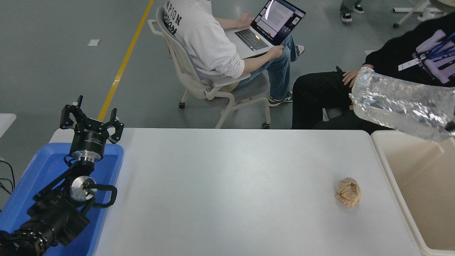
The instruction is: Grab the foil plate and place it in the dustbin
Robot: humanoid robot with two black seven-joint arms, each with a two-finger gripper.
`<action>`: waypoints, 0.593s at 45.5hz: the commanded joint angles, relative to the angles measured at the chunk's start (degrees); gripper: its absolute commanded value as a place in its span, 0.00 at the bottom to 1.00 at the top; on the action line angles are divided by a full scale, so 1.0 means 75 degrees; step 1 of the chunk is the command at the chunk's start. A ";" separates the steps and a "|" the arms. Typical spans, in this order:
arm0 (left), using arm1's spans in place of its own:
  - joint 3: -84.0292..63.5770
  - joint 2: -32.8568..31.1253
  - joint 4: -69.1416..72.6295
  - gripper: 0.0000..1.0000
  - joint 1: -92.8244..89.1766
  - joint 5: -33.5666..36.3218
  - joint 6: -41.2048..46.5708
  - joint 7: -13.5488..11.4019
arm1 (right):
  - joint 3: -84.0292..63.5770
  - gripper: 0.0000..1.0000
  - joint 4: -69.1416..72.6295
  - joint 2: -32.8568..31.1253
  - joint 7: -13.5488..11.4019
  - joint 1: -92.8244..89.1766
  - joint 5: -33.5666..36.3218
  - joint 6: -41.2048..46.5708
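Note:
The foil plate, shiny, crinkled and motion-blurred, hangs tilted in the air at the right edge, above the far corner of the beige dustbin. Its left end points up toward the seated people. Of my right arm only a dark sliver shows under the plate at the picture's edge, and the grip itself is cut off by the frame. My left gripper is parked open over the blue tray at the lower left, holding nothing.
A crumpled tan paper ball lies on the white table near the dustbin. A blue tray sits at the left edge. Two people sit beyond the far edge, one on a chair with a laptop.

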 commanded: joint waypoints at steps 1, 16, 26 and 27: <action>0.0000 0.0001 -0.0003 0.99 -0.0002 -0.0008 0.0000 0.0000 | 0.0331 0.00 -0.1227 -0.1038 0.0000 -0.2023 0.0175 -0.1260; 0.0000 0.0001 -0.0003 0.99 -0.0002 -0.0008 0.0000 0.0000 | 0.4678 0.00 -0.2879 -0.0886 0.0000 -0.7309 0.0996 -0.3101; 0.0000 0.0001 0.0009 0.99 -0.0002 -0.0008 0.0000 0.0000 | 0.6390 0.00 -0.4742 0.0098 0.0000 -0.9478 0.0973 -0.3172; 0.0000 0.0001 0.0009 0.99 -0.0002 -0.0008 0.0000 0.0000 | 0.6530 0.00 -0.4941 0.0203 0.0000 -0.9654 0.0973 -0.3183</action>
